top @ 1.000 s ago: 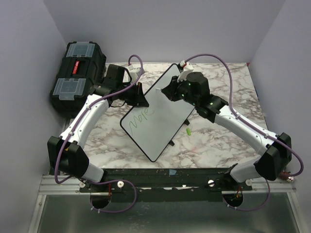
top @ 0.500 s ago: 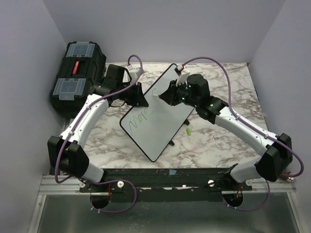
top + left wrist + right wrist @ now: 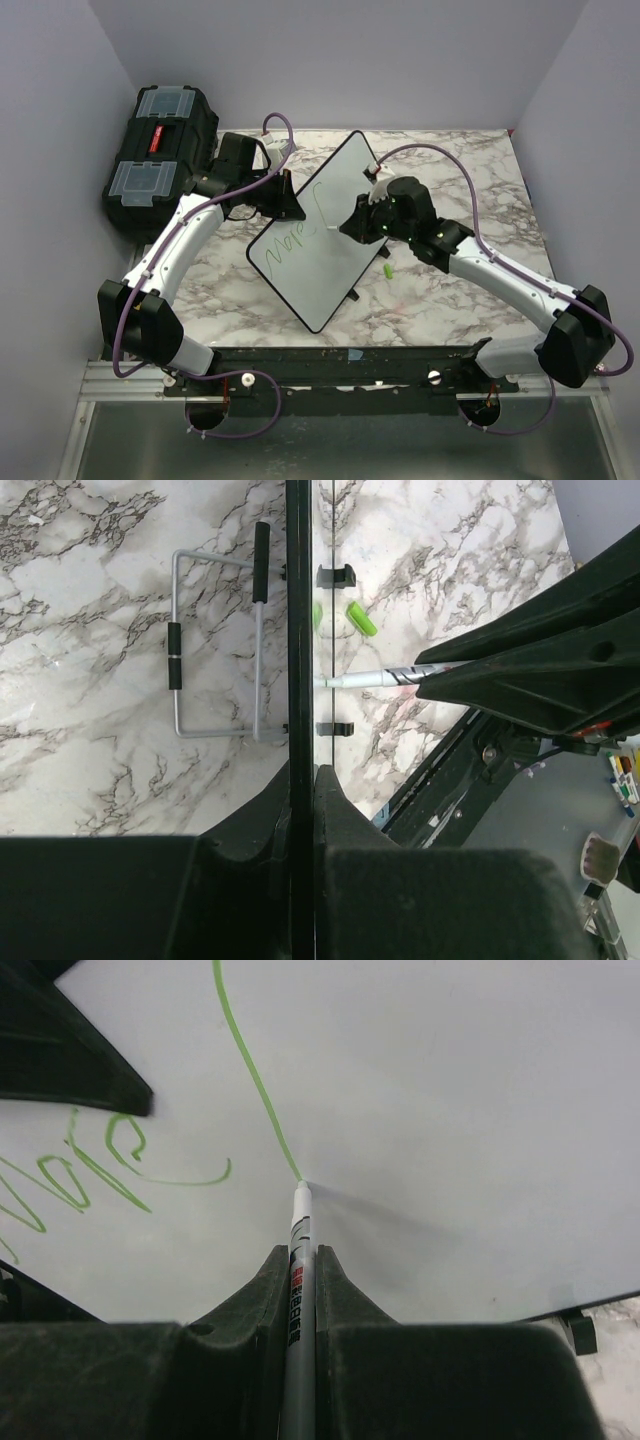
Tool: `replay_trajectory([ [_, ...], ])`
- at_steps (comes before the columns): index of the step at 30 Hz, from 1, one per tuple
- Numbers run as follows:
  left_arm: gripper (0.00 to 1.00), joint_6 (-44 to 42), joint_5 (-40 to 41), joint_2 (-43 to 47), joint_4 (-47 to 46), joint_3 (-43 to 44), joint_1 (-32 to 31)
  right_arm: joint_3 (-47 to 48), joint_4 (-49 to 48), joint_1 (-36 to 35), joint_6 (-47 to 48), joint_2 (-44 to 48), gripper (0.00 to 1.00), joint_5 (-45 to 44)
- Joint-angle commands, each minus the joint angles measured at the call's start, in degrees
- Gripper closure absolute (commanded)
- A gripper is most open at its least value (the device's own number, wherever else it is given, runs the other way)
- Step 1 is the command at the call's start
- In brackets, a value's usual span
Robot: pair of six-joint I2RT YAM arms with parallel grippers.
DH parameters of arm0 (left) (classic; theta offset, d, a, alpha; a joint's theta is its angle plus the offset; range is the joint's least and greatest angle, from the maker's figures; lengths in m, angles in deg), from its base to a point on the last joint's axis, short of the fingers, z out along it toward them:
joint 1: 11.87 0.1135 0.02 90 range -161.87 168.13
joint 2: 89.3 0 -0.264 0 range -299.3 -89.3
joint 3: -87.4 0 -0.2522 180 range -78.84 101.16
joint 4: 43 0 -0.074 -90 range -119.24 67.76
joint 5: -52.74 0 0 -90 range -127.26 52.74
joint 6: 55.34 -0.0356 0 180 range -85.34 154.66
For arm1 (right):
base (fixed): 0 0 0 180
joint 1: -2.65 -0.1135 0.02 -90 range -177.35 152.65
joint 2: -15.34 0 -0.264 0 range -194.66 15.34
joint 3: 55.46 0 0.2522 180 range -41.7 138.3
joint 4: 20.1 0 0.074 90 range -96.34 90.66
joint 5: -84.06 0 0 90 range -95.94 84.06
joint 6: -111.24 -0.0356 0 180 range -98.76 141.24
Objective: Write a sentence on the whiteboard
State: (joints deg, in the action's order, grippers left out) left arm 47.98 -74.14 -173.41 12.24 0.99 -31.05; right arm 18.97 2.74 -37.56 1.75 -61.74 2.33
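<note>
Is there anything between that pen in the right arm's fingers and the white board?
Nothing visible. The marker held in the right fingers appears to rest its tip on the whiteboard, at the end of a green stroke.

Counted: one whiteboard [image 3: 335,262], one marker [image 3: 297,1235], one green cap [image 3: 386,270] on the desk [image 3: 470,180], and one black toolbox [image 3: 160,150] by its far left corner. Grippers, two: left gripper [image 3: 288,203], right gripper [image 3: 348,222]. Of the sentence [image 3: 290,243]: one green word, one long stroke [image 3: 318,205].
</note>
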Motion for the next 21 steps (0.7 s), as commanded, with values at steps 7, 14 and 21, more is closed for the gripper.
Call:
replay_trajectory([
  [7, 1.00, -6.78, 2.08, -0.51, -1.49, 0.23, -1.85, -4.19, 3.00, -0.47, -0.86, 0.09, 0.99, 3.66],
  [14, 1.00, -6.82, 2.10, -0.61, -1.44, 0.15, -1.91, -0.99, -0.44, -0.48, -2.75, 1.08, 0.99, 10.47],
  [21, 1.00, -6.89, 2.15, -0.47, -1.38, 0.14, -1.95, 1.27, -6.96, -0.43, -6.58, 2.98, 0.99, 8.45],
])
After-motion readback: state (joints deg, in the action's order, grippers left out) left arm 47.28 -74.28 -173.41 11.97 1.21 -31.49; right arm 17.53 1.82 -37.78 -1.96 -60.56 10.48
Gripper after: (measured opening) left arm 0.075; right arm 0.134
